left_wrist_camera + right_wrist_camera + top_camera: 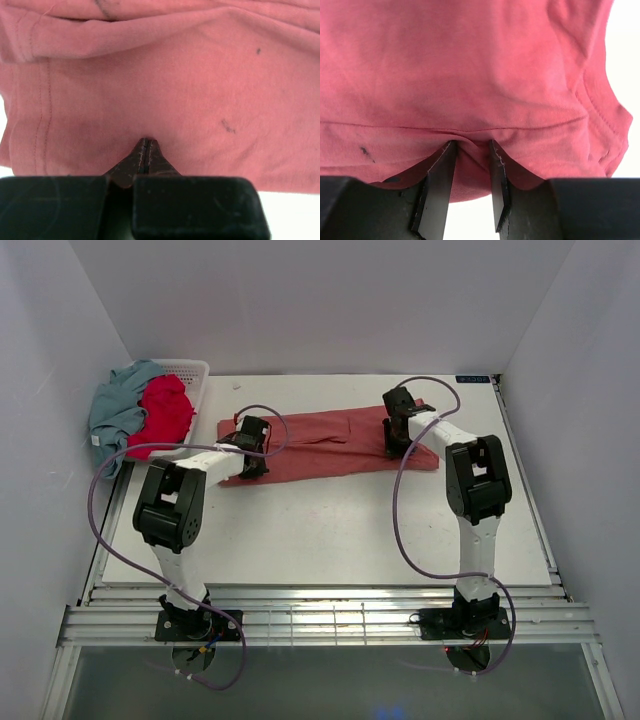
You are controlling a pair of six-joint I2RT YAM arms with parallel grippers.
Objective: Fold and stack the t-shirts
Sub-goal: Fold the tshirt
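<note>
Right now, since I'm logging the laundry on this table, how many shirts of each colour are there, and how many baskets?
salmon-red shirt: 1
crimson shirt: 1
grey-blue shirt: 1
white basket: 1
Total: 4

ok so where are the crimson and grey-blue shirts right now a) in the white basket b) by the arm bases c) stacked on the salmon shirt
A: the crimson shirt and grey-blue shirt are heaped in and over the white basket at the far left corner, apart from the salmon shirt spread on the table.
</note>
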